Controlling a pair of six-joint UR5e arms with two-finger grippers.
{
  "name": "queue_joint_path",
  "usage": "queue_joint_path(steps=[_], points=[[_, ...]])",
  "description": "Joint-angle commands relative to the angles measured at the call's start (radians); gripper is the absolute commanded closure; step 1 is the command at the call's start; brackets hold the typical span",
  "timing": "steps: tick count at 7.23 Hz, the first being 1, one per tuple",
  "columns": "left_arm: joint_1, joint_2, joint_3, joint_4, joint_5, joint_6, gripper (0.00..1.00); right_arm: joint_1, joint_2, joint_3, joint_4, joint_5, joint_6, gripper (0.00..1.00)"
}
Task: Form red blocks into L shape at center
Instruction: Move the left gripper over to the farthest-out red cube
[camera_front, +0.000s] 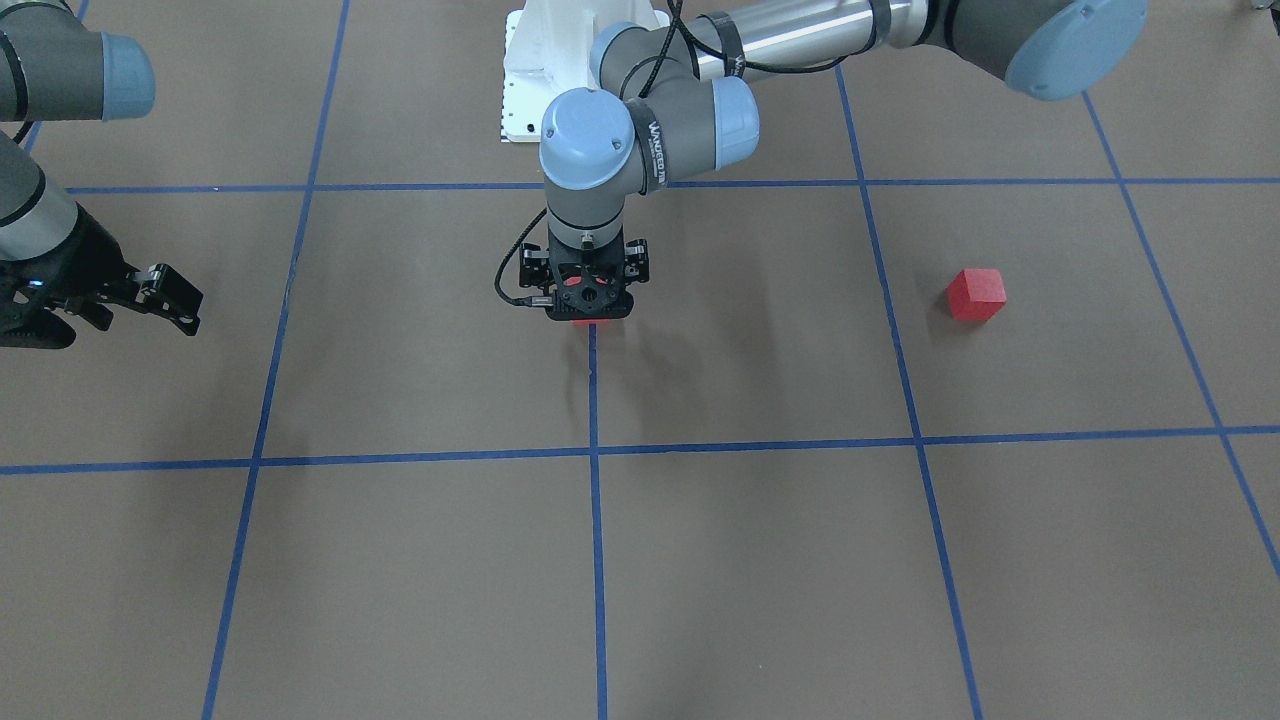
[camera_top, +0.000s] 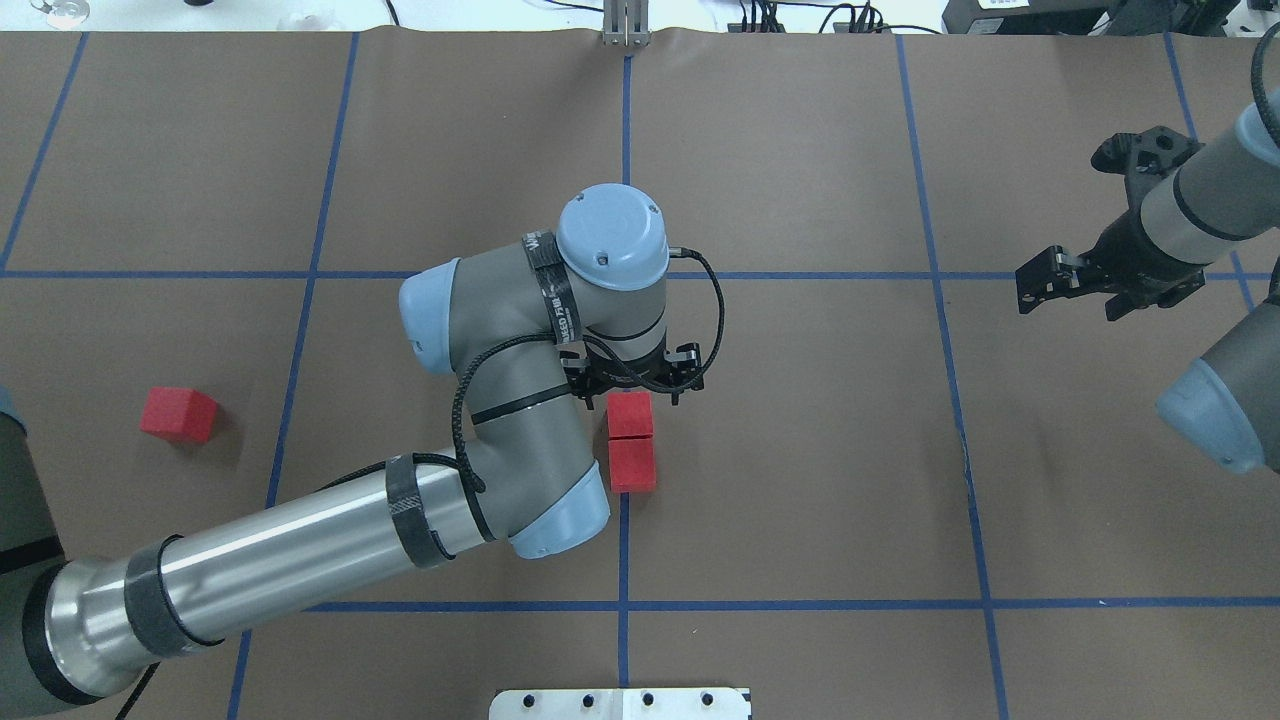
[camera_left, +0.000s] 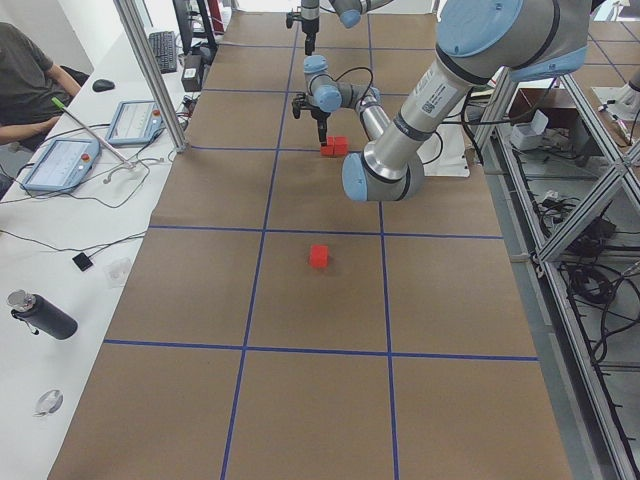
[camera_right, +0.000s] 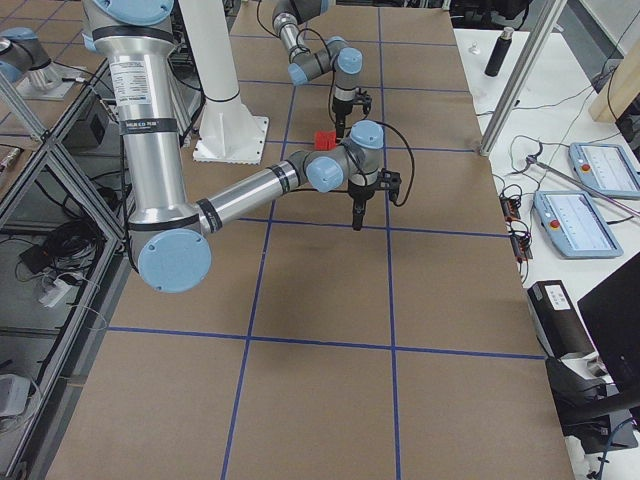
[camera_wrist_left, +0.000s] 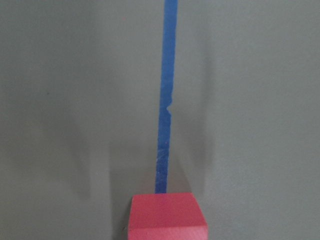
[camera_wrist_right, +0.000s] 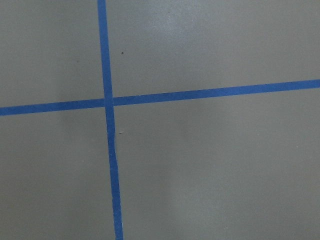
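Note:
Two red blocks (camera_top: 630, 413) (camera_top: 632, 465) lie touching in a row on the middle blue tape line (camera_top: 624, 200) at the center. My left gripper (camera_top: 636, 388) hovers over the far one, jaws spread open and holding nothing. In the left wrist view that block (camera_wrist_left: 167, 216) sits at the bottom edge on the tape line (camera_wrist_left: 165, 100), and no fingers show. The third red block (camera_top: 178, 414) lies alone at the left; it also shows in the front view (camera_front: 976, 294). My right gripper (camera_top: 1060, 285) is open and empty, far out to the right.
The robot's white base plate (camera_top: 620, 703) lies at the near edge. The right wrist view shows only a tape crossing (camera_wrist_right: 107, 101). A seated operator (camera_left: 25, 80), tablets (camera_left: 60, 160) and a dark bottle (camera_left: 42, 315) are on the white side bench.

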Motion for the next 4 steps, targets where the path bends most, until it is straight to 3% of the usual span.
queue_joint_path(steps=[1, 2, 4], points=[[-0.048, 0.261, -0.291, 0.009, -0.007, 0.125, 0.00, 0.000, 0.001, 0.000, 0.000, -0.001, 0.000, 0.00], [-0.098, 0.453, -0.463, 0.009, -0.008, 0.214, 0.00, 0.000, 0.003, 0.000, 0.000, -0.001, 0.000, 0.00], [-0.236, 0.707, -0.586, 0.007, -0.055, 0.454, 0.00, 0.000, 0.003, 0.000, 0.000, -0.001, 0.000, 0.00]])
